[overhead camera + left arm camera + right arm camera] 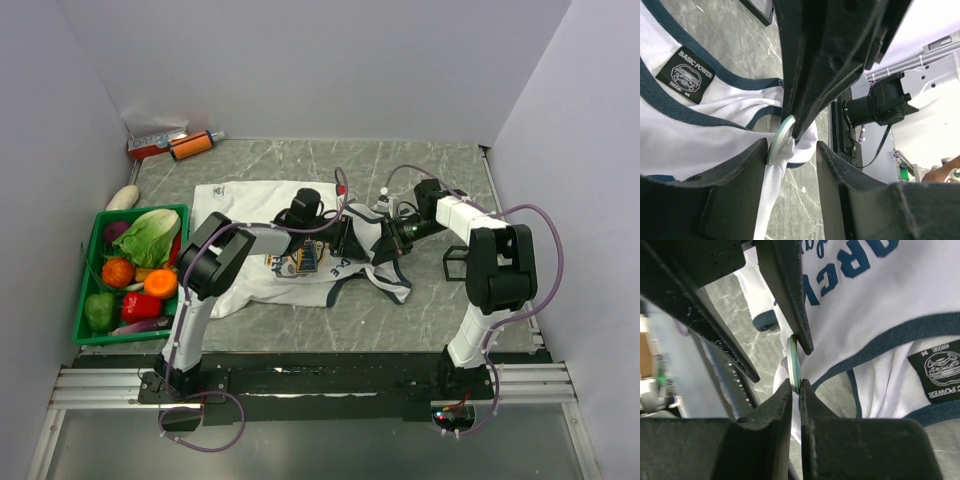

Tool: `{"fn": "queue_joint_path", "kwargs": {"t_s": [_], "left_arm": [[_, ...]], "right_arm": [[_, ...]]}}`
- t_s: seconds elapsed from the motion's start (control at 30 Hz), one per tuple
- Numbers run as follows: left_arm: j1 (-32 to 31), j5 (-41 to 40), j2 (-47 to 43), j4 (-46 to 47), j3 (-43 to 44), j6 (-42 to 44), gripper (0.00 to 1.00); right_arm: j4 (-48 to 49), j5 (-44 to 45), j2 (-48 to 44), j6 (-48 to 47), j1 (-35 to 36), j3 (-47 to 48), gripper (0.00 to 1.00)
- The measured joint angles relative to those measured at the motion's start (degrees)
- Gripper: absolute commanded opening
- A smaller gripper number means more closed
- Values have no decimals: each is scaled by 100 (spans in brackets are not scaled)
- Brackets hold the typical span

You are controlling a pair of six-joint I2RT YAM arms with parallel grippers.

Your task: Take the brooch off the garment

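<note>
Pulling the brooch (794, 365) off the jersey (240, 205) is judged the step in hand: it is pinched edge-on by the closed right gripper (796, 389), while the left gripper (791, 146) jaws are spread around bunched cloth beside it. Cloth must be clamped before the pull. Vegetable crate (104, 214) is parked well apart; access is obstructed only by the crowded fingers

Can't make out brooch (794, 365) face, edge-on only, lower rim hidden between right gripper (796, 384) fingers. Can't pick it out in top view, too small. Shows garment (700, 135) clear of left frame edge; hides chest graphic (300, 262) partly under left arm (215, 255).
</note>
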Motion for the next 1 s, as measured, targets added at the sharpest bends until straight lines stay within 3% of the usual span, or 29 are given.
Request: {"fn": "queue_joint_path", "kwargs": {"t_s": [0.2,0.43,0.8,1.0], "left_arm": [[-90,4,28,-170,7,299,47],[-166,4,63,-269,11,470,28],[-166,9,63,-407,44,496,18],[-166,4,85,-398,52,468,3]], "right_arm": [[-332,-299,284,-7,-138,111,0],[-481,-461,315,-50,-157,133,0],[-555,-498,350,-149,-173,142,0],[-527,-476,350,-151,-173,142,2]]}}
